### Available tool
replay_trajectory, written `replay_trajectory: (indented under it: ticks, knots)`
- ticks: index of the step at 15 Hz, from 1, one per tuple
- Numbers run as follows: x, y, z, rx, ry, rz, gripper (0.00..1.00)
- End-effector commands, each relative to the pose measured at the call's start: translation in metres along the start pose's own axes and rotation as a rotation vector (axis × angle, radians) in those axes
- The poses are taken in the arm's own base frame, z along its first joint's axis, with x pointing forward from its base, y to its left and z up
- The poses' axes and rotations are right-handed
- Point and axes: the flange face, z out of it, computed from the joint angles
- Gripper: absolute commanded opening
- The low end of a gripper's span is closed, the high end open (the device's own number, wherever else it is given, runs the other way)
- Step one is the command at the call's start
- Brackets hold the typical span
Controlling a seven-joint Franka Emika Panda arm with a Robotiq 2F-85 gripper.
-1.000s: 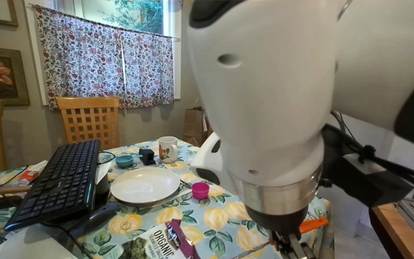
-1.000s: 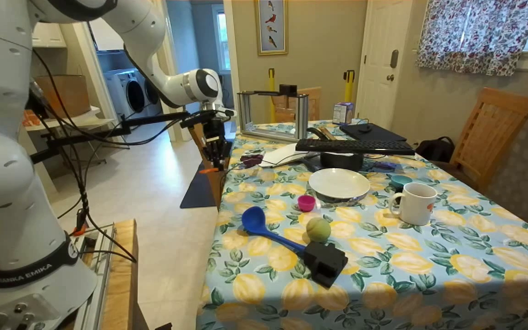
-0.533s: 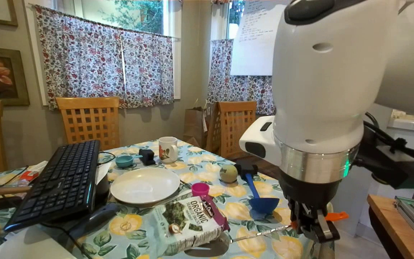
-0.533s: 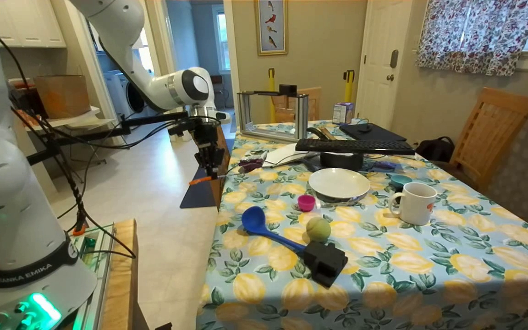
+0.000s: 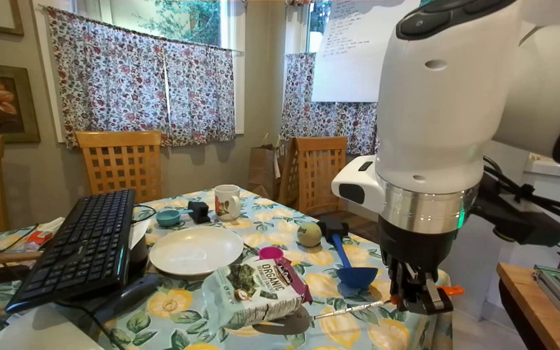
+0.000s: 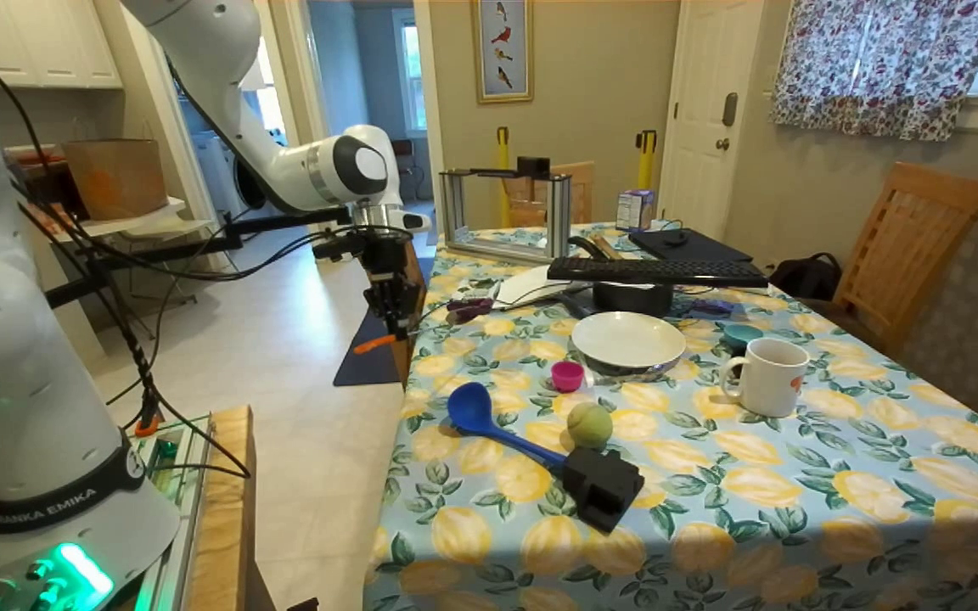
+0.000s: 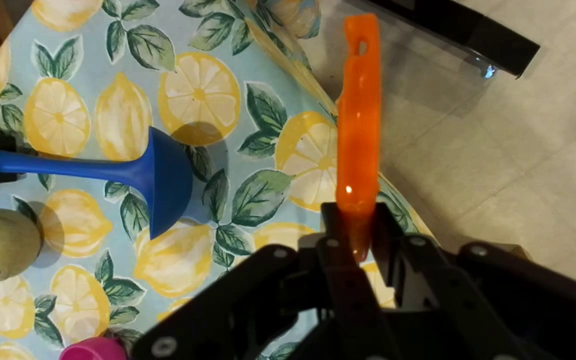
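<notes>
Grip made, the claw (image 7: 356,220) was clamped on the orange-handled spatula (image 7: 359,130) across the robot-side edge of the table (image 6: 710,484), its blade (image 5: 289,324) under or against the seaweed bag (image 5: 255,287), the two not yet parted!

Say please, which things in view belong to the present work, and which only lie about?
Seemingly in the work:
orange-handled utensil, gripped in the closed jaws
seaweed packet, at the utensil's metal end

Seemingly just lying about:
blue ladle
ball
mug
pink cup
white plate
keyboard
</notes>
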Motion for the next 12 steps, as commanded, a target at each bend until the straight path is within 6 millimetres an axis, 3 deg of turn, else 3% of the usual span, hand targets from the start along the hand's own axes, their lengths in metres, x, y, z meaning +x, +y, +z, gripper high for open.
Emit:
replay_trajectory:
  ticks: [1, 2, 3, 8, 12]
  knots:
    - [0.0, -0.001, -0.001, 0.0, 0.0, -0.002, 0.19]
    - [0.0, -0.001, -0.001, 0.0, 0.0, -0.003, 0.19]
    - [0.0, -0.001, -0.001, 0.0, 0.0, -0.003, 0.05]
    - [0.006, 0.028, -0.01, 0.01, 0.014, 0.069, 0.05]
    - [0.011, 0.063, -0.013, 0.022, 0.011, 0.138, 0.05]
